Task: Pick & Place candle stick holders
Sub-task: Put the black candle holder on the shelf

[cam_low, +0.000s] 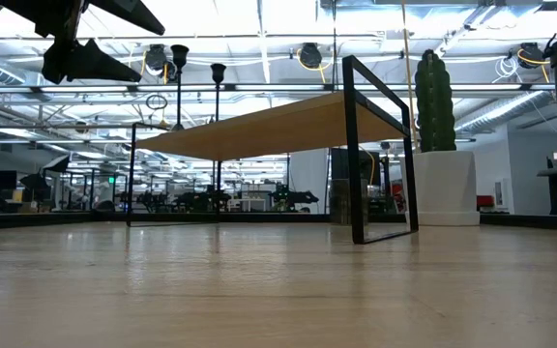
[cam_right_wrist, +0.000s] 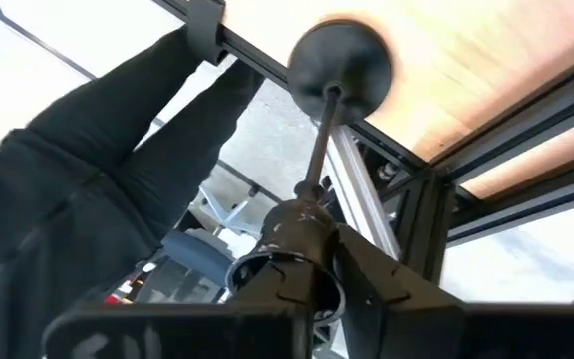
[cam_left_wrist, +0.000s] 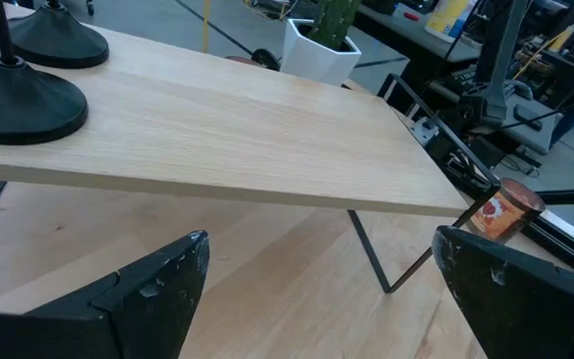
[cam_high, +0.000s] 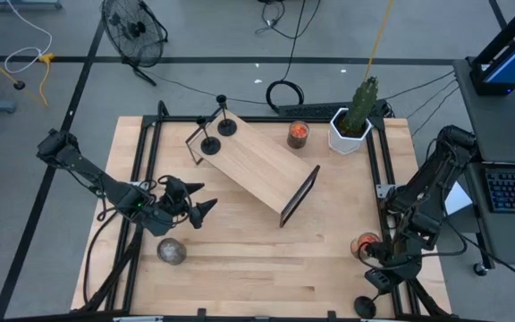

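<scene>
The pale wooden desk (cam_high: 240, 259) carries a grey ball (cam_high: 171, 251) at its near edge. The left gripper (cam_high: 206, 200) hovers above it, fingers wide and empty. At the near right corner, the right gripper (cam_high: 375, 279) is clamped on one candle stick holder (cam_right_wrist: 339, 62). Farther back, two candle stick holders (cam_high: 218, 131) stand on the wooden shelf (cam_high: 259, 166), beside a potted cactus (cam_high: 354, 121). Beyond lie grey floor, cables and a fan (cam_high: 133, 29).
</scene>
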### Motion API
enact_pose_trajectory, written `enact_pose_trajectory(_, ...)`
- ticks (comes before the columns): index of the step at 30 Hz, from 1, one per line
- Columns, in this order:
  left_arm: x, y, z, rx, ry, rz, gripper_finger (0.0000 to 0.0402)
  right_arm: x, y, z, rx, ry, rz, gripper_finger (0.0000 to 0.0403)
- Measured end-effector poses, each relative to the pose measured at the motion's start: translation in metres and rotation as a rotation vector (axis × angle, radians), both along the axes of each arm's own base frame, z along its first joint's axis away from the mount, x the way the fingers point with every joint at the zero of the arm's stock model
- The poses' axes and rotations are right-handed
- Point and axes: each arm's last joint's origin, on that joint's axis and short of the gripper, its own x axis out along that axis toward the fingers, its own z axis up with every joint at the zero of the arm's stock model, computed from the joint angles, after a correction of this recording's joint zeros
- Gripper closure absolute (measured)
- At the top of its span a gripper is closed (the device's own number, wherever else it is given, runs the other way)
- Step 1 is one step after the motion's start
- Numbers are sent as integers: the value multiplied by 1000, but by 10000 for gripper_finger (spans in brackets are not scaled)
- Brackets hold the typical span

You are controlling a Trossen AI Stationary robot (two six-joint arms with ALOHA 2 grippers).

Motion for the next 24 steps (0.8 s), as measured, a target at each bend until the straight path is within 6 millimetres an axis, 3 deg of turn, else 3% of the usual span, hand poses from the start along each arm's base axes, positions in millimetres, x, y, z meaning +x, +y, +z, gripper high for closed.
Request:
enact_pose_trajectory(8, 0, 0, 0, 1, 0, 1, 9, 1, -1, 2, -7, -44, 5, 389)
enact_pose_trajectory(13, 0, 0, 0, -1, -2, 2, 9, 8, -5, 14, -30, -188, -68, 393)
enact_pose_trajectory(24, 3, -2, 5, -45, -62, 4, 9, 45, -23, 37, -99, -526, -142, 393)
